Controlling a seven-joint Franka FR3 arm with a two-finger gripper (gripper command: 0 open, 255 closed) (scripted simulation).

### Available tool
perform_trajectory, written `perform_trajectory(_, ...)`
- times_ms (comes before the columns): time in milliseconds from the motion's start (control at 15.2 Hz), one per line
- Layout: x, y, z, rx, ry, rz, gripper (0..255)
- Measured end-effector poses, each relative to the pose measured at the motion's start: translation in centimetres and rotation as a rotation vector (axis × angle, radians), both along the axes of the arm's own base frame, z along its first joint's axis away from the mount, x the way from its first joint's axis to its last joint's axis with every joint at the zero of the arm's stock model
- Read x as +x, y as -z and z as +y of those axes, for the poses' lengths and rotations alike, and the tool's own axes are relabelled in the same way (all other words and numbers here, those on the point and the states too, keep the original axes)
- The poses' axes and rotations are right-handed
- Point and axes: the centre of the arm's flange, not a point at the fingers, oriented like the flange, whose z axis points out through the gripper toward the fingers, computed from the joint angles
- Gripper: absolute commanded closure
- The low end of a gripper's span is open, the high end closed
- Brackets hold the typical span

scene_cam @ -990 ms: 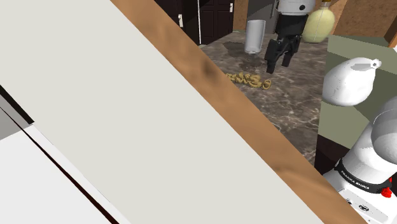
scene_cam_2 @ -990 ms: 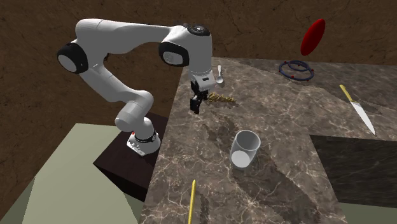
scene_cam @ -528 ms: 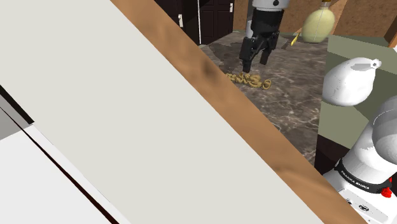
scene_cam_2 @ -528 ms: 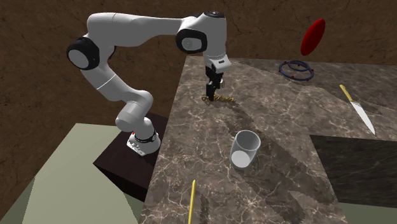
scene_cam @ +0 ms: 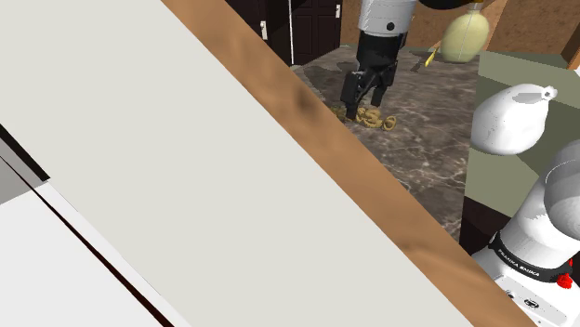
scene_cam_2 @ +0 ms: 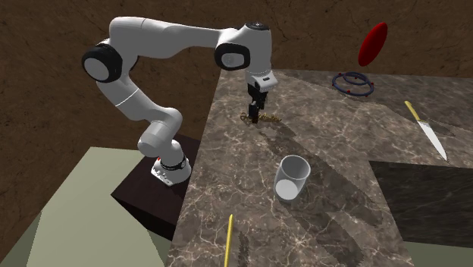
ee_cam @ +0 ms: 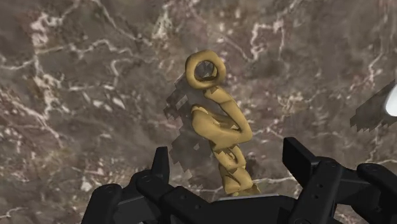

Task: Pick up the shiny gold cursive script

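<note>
Dark veined marble countertop (scene_cam_2: 326,121) was the work surface, brown walls behind it. Gripper (scene_cam_2: 255,115) sat low over the counter, pointing straight down, tips right at the gold cursive script (scene_cam_2: 267,119). Wrist view: jaws were spread, one finger on each side of the script (ee_cam: 219,127), with marble visible in the gap on both sides, so no contact. Script lay flat on the marble, its near end between the fingers of the gripper (ee_cam: 229,156), the rest running straight out ahead of them and ending in a closed loop. Shoulder view agreed: gripper (scene_cam: 364,104) over one end of the script (scene_cam: 379,119), the other letters sticking out just beside the fingertips.

Other stuff, all well apart from the jaws: clear glass cup (scene_cam_2: 291,178) upright, nearer the second exterior camera than the gripper; knife (scene_cam_2: 426,133) and purple ring (scene_cam_2: 353,82) far off to that view's right; thin yellow stick (scene_cam_2: 228,239) at the counter's near edge.
</note>
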Motion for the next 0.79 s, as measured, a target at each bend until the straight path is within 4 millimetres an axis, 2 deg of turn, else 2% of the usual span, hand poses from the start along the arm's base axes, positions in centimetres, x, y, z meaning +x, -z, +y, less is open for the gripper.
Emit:
perform_trajectory(66,0.0,0.37,0.08,0.0,0.0,0.0,0)
perform_trajectory(132,0.04,0.52,0.06,0.0,0.0,0.0,255)
perform_trajectory(792,0.09,0.59,0.01,0.0,0.001,-0.002,255)
